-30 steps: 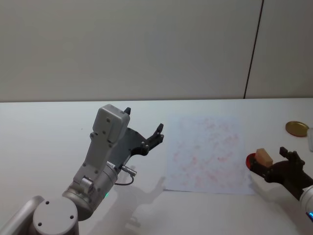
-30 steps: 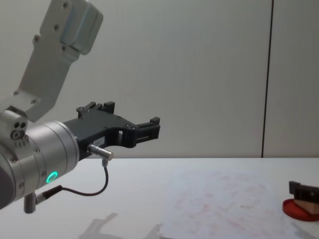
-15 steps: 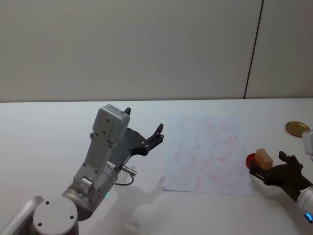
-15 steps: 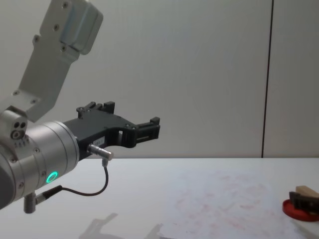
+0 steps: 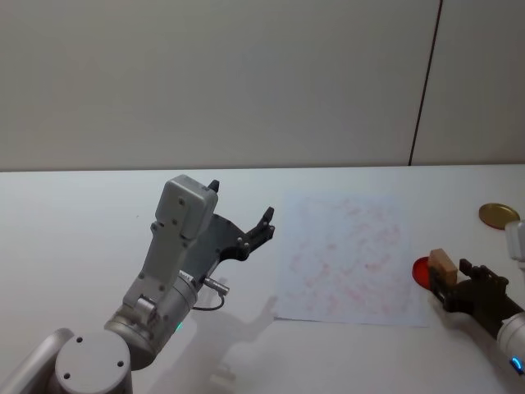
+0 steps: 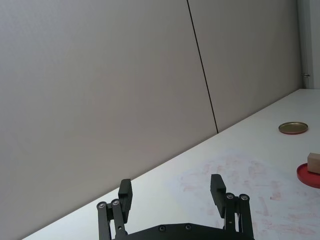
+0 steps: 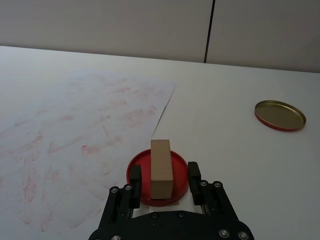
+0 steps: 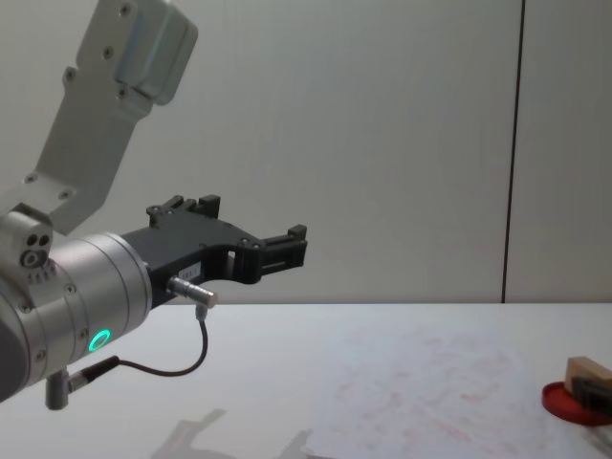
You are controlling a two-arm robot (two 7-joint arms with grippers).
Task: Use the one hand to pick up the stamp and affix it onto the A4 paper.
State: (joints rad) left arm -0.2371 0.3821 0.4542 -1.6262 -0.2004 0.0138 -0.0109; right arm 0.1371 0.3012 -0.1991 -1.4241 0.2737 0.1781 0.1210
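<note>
Fingers of the right claw stand spread either side of the stamp, gaps showing; it stands upright on the red ink pad at the edge of the paper; left claw, also spread, hangs raised at left

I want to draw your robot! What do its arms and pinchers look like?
The left gripper and right gripper are black, each with two flat fingers on bolted links. The left arm is round and silver-grey with a pale boxy link, a green ring light and a thin black cable.
</note>
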